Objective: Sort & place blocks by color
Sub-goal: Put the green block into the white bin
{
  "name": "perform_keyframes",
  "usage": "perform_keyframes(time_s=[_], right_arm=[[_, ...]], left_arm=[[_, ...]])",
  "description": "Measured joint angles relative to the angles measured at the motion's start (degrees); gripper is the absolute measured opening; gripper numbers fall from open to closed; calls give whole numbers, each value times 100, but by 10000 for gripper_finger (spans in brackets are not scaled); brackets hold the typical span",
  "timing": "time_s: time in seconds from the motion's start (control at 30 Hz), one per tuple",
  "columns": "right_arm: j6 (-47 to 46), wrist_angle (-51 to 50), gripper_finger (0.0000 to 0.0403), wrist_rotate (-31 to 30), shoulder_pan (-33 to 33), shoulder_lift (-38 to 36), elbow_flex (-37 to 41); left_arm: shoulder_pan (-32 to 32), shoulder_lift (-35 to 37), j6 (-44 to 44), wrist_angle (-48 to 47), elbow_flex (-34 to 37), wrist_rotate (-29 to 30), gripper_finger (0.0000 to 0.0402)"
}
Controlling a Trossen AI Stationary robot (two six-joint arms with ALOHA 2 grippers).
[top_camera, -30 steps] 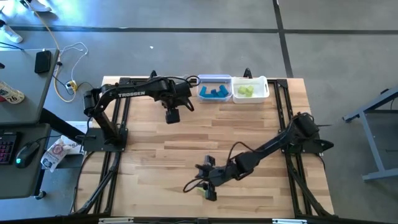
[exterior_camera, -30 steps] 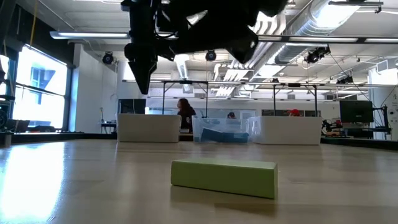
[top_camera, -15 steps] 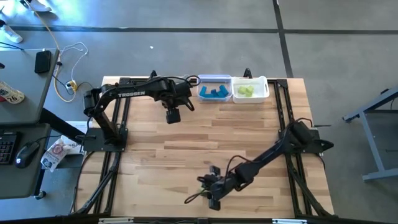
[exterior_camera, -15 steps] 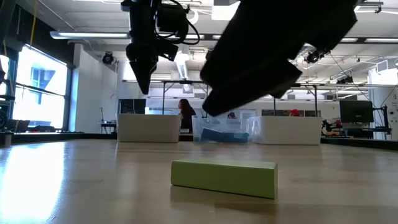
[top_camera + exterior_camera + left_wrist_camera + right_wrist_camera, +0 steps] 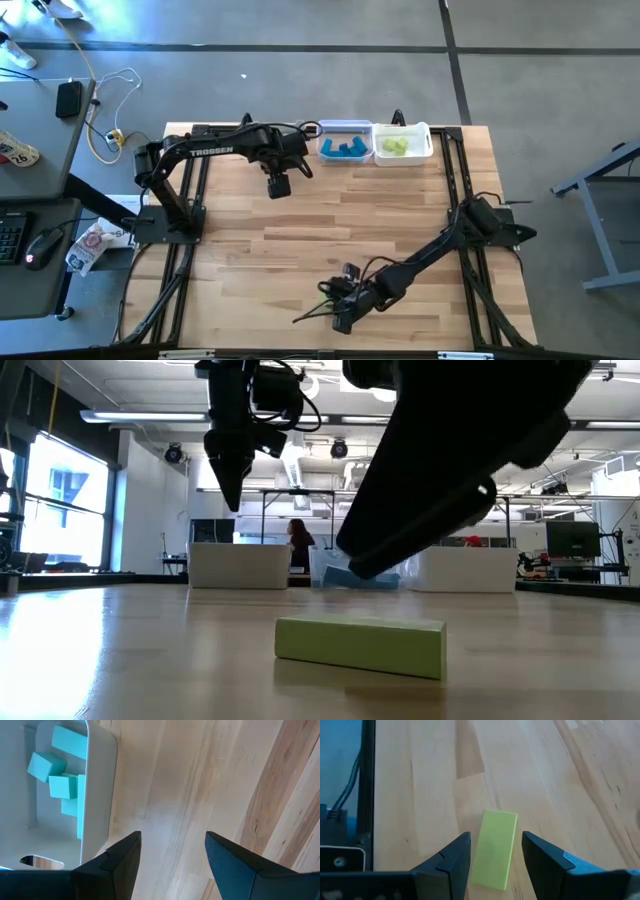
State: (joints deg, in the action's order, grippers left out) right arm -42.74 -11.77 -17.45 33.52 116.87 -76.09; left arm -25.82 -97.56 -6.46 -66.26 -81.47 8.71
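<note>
My right gripper point(image 5: 492, 857) hangs over the near edge of the table point(image 5: 300, 230), fingers parted and empty, with the last yellow-green bar point(image 5: 494, 848) lying flat on the wood just ahead of them — framed by the gap, not yet between the pads. Its long axis runs nearly in line with my reach, tilted only a little, so the two narrow long sides face my fingers; I judge a straight drop with a slight wrist turn would close across its short width. My left gripper point(image 5: 172, 851) waits well apart at the far side, fingers spread and holding nothing, beside the bin point(image 5: 97, 795) of pale teal blocks point(image 5: 57, 772) — so the right arm is plainly the nearer one.
</note>
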Motion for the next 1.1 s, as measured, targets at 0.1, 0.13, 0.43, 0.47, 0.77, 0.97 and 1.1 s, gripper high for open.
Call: perform_keyframes(time_s=[0.1,0.13,0.43,0.47,0.77,0.97,1.1], right_arm=[[-90,-11,161,5,0,101,0],[-96,-8,161,37,0,136,0],[-232,127,161,212,19,260,4],[-233,151,161,212,27,267,4],[-443,180,161,136,84,507,-19],[-632,-90,157,-202,96,552,-33],[-585,-244,142,-408,86,559,-31]], left_arm=[[0,0,-13,7,0,0,207],[0,0,-13,9,0,-1,207],[0,0,-13,13,0,-2,207],[0,0,-13,15,0,-2,207],[0,0,-13,22,0,-2,207],[-1,0,-16,22,0,0,207],[0,0,-121,22,0,0,207]])
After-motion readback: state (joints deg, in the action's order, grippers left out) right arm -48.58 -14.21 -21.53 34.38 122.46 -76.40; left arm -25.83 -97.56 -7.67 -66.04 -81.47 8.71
